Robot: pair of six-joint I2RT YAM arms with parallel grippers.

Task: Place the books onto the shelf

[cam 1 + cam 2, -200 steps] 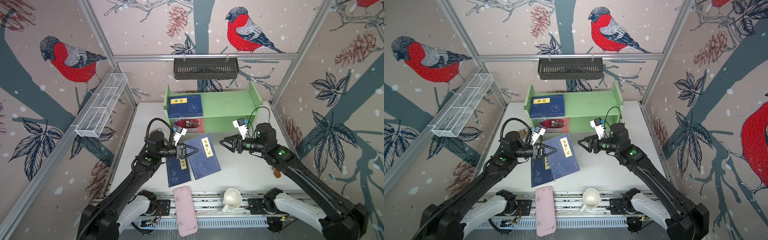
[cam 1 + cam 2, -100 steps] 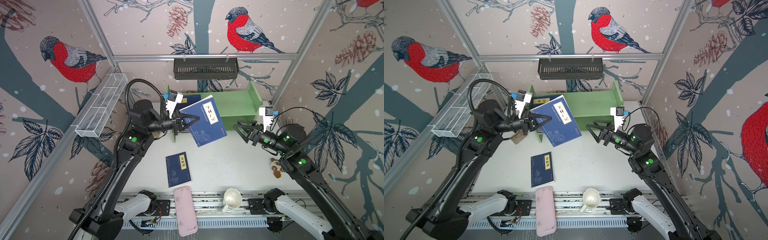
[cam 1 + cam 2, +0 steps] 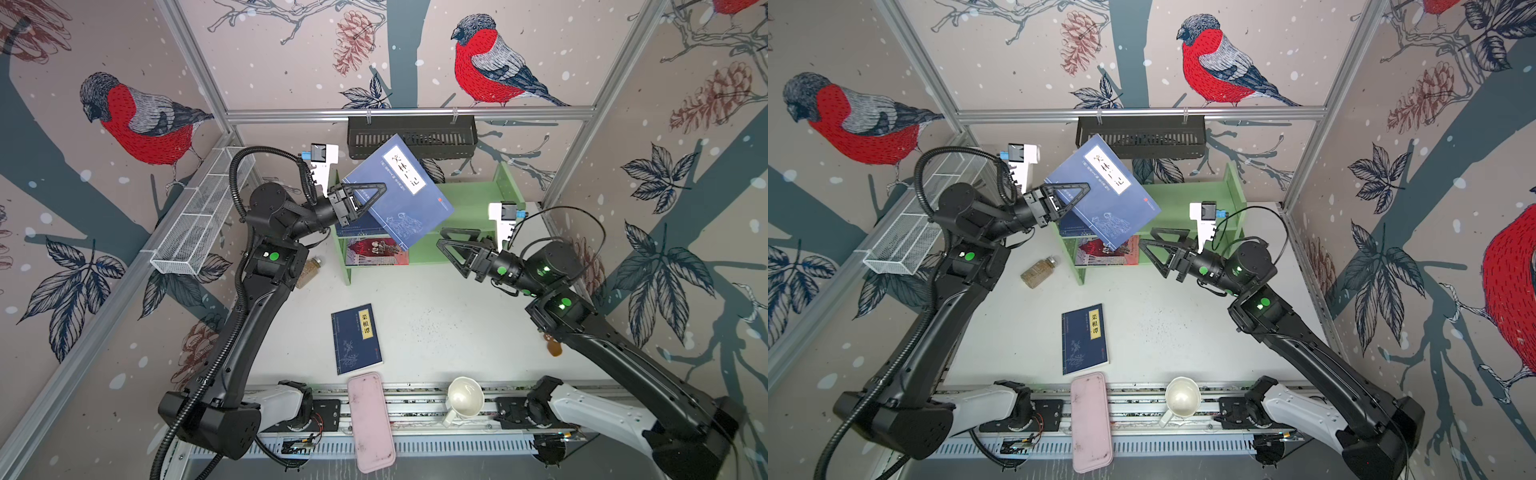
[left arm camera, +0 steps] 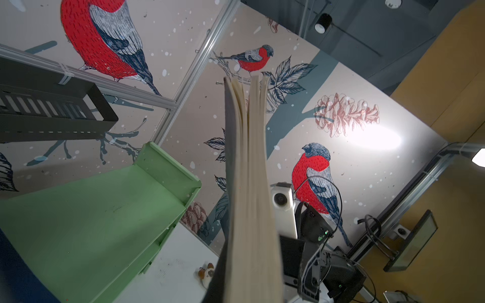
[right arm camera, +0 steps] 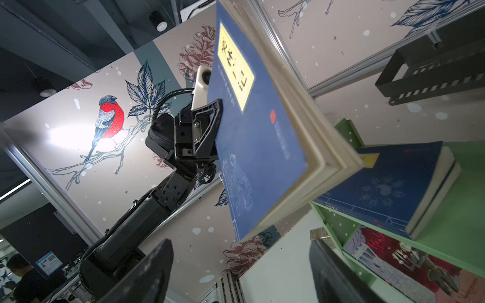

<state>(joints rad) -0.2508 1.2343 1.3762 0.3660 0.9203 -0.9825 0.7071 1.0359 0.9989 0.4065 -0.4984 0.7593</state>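
Observation:
My left gripper (image 3: pixel 372 195) (image 3: pixel 1076 194) is shut on the edge of a navy blue book (image 3: pixel 405 199) (image 3: pixel 1113 203) (image 5: pixel 257 136) with a yellow title label. It holds the book tilted in the air above the left half of the light green shelf (image 3: pixel 471 199) (image 3: pixel 1183 199) (image 4: pixel 91 210). Another navy book (image 3: pixel 360 229) (image 5: pixel 388 189) lies on the top tier, and a red-covered book (image 3: pixel 376 251) (image 5: pixel 401 265) on the lower tier. One more navy book (image 3: pixel 356 338) (image 3: pixel 1084 338) lies flat on the table. My right gripper (image 3: pixel 441 246) (image 5: pixel 240 262) hangs open and empty in front of the shelf.
A black slotted basket (image 3: pixel 411 137) hangs on the back wall above the shelf, close to the held book's top corner. A wire mesh basket (image 3: pixel 199 216) is on the left wall. A small jar (image 3: pixel 309 272), a pink case (image 3: pixel 371 419), a white cup (image 3: pixel 465 401) and a brown toy (image 3: pixel 552 345) lie around.
The left gripper has lifted the navy book off the table, up and back over the shelf. The right gripper has risen and its jaws have widened.

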